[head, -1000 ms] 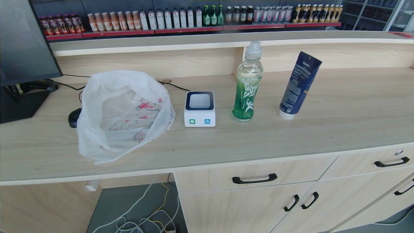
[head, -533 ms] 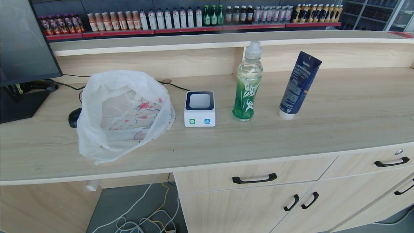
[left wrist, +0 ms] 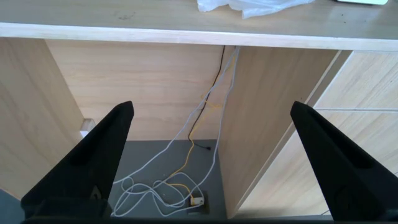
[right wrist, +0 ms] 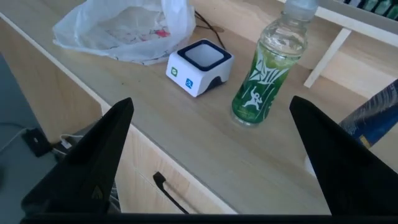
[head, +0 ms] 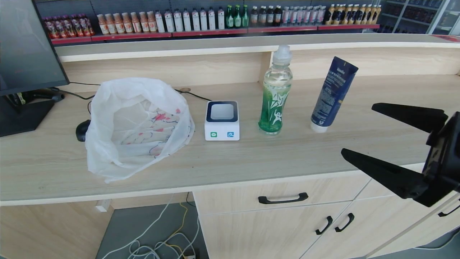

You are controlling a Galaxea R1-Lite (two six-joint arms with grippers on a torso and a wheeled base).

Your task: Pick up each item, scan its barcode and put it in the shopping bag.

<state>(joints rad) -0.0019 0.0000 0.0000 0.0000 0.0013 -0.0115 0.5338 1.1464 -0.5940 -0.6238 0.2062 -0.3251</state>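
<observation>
Left gripper (left wrist: 211, 106): jaws spread wide, holding nothing. It hangs higher than the top of the counter (head: 251, 158). Ahead of its fingertips lie the open bay under the counter and loose cables (left wrist: 165, 186) on the floor. A fold of the shopping bag (head: 136, 126) shows at the counter edge, beyond these jaws.

Right gripper (head: 357, 128): jaws likewise wide apart and empty, poised at the counter's front edge. A drawer handle (head: 283, 199) sits below the fingertips.

Beyond the right fingertips, and apart from them, the items stand in a row on the counter. The blue tube (head: 332, 95), standing on its cap, is nearest these jaws. The green bottle (head: 275, 93) stands upright next to it, on the side toward the left gripper. The scanner (head: 221, 120) comes next, window upward. The shopping bag, mouth open, lies farthest from the right jaws. From the right wrist, the bottle and scanner appear within the gap between the fingers, well ahead.

Farther back: a mouse (head: 82, 130) beside the bag, a monitor (head: 28, 43), and shelves (head: 215, 18) of bottled drinks.
</observation>
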